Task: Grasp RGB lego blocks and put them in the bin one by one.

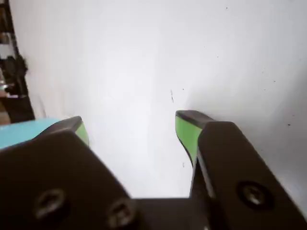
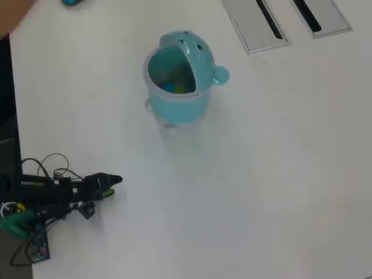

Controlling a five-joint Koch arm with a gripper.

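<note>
In the overhead view the teal bin (image 2: 177, 78) stands upright in the upper middle of the white table, its mouth facing the camera. Inside it lie small lego blocks: a blue one (image 2: 170, 88) and a yellow-green one (image 2: 182, 89); I cannot make out a red one. My gripper (image 2: 115, 185) rests low at the lower left, far from the bin and pointing right. The wrist view shows my gripper (image 1: 132, 122) open, its green pads (image 1: 184, 134) wide apart with only bare table between them. A teal patch, probably the bin (image 1: 24, 132), sits at that view's left edge.
Two flat grey panels (image 2: 256, 23) (image 2: 322, 14) with black slots lie at the top right. A small teal object (image 2: 72, 2) peeks in at the top edge. Loose cables (image 2: 52, 163) trail by the arm's base, near the table's dark left edge (image 2: 6, 116).
</note>
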